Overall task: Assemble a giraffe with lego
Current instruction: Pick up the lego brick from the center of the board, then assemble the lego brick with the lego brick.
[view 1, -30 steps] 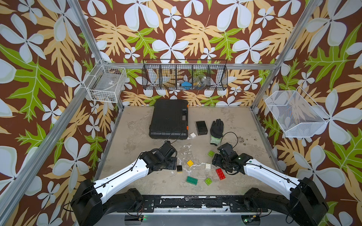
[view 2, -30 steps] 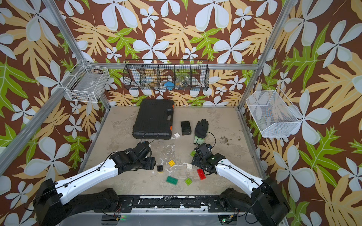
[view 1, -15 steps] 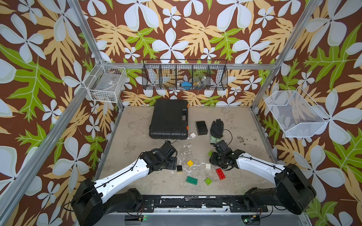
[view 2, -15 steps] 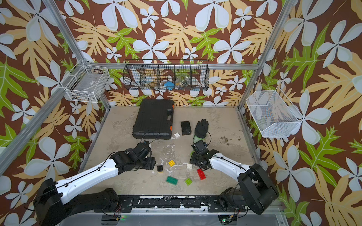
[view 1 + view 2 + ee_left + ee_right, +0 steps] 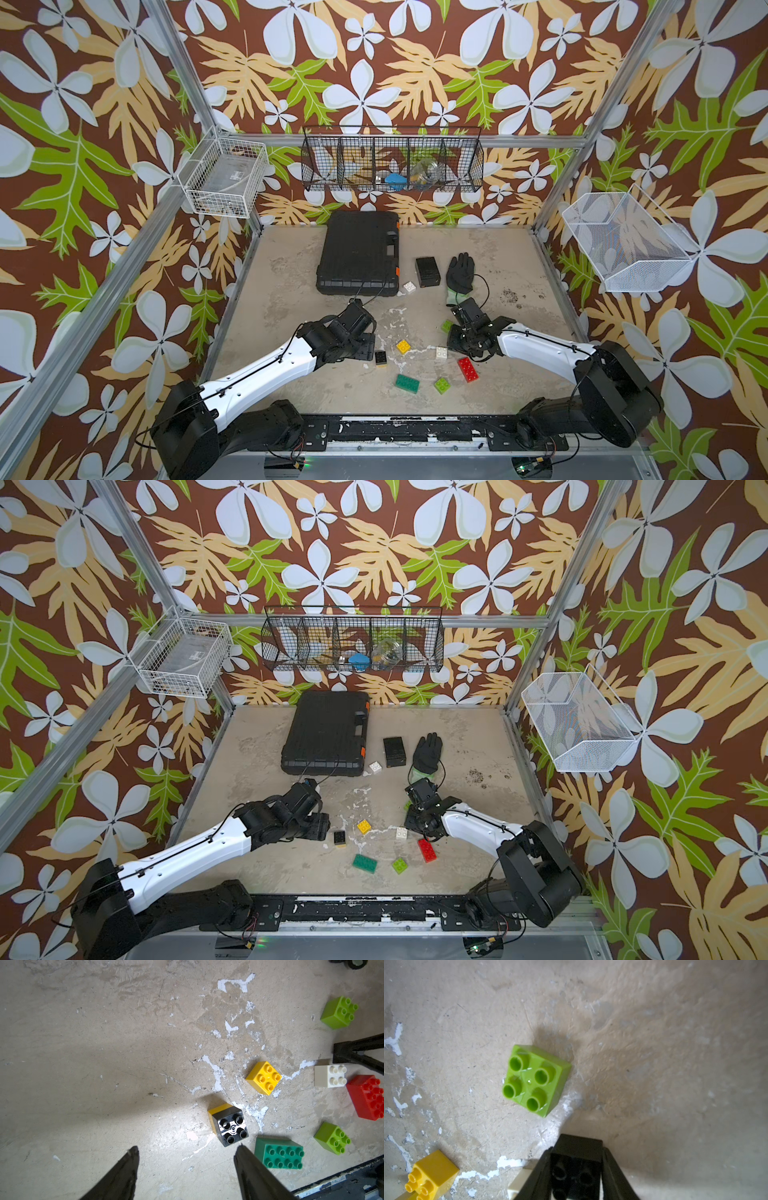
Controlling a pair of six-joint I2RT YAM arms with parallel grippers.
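In a top view the lego (image 5: 407, 382) lies loose near the table's (image 5: 291, 291) front edge. In the left wrist view the left claw (image 5: 187, 1147) is spread, just beside a black-on-yellow stack (image 5: 228, 1124). In the right wrist view the right claw (image 5: 577, 1148) pinches a black brick (image 5: 575, 1167) near a lime brick (image 5: 533, 1080).

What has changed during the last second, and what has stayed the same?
The right gripper shifted slightly toward the left arm's side and closed on a black brick. The left gripper stayed open beside the black-on-yellow stack; the other bricks did not move.
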